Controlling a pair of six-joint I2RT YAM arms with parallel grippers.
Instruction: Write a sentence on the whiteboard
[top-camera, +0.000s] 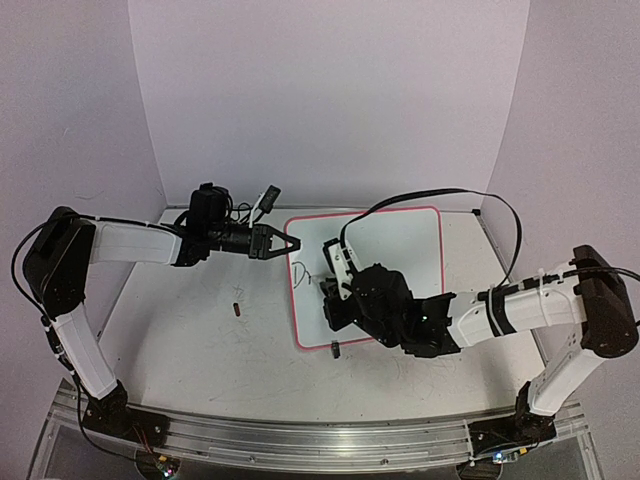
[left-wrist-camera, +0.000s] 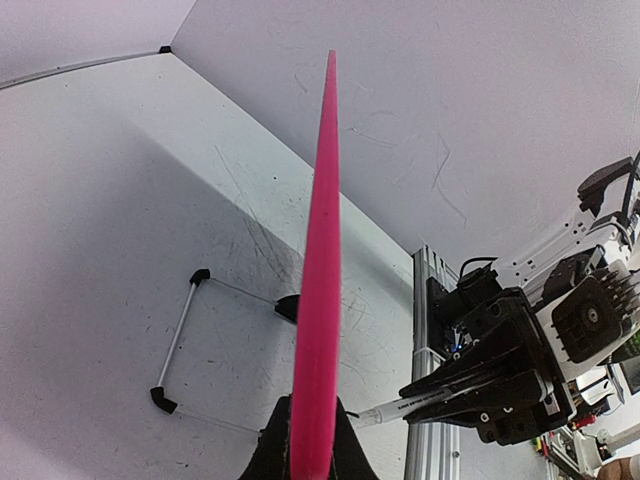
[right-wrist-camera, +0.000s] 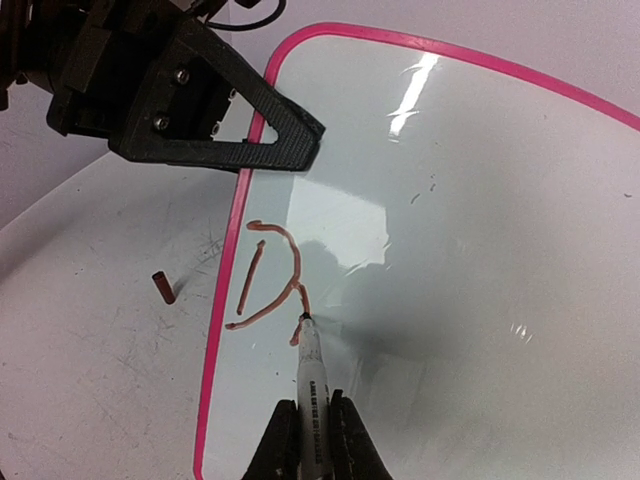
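The whiteboard (top-camera: 395, 265), white with a pink rim (right-wrist-camera: 228, 290), lies tilted at the table's middle. My left gripper (top-camera: 295, 243) is shut on the board's left rim (left-wrist-camera: 320, 300), which runs edge-on between its fingers (left-wrist-camera: 345, 455). In the right wrist view its finger (right-wrist-camera: 260, 135) sits over the rim's top left corner. My right gripper (right-wrist-camera: 314, 425) is shut on a white marker (right-wrist-camera: 312, 375), whose tip touches the board. Of the sentence (right-wrist-camera: 270, 275) there is a "D" and a short stroke beside it, at the board's left side (top-camera: 301, 270).
A small dark red marker cap (top-camera: 236, 309) lies on the table left of the board (right-wrist-camera: 163, 287). A black clip foot (top-camera: 335, 349) sits at the board's near edge. A thin wire stand with black feet (left-wrist-camera: 178, 340) shows beneath the board. White walls enclose the back and sides.
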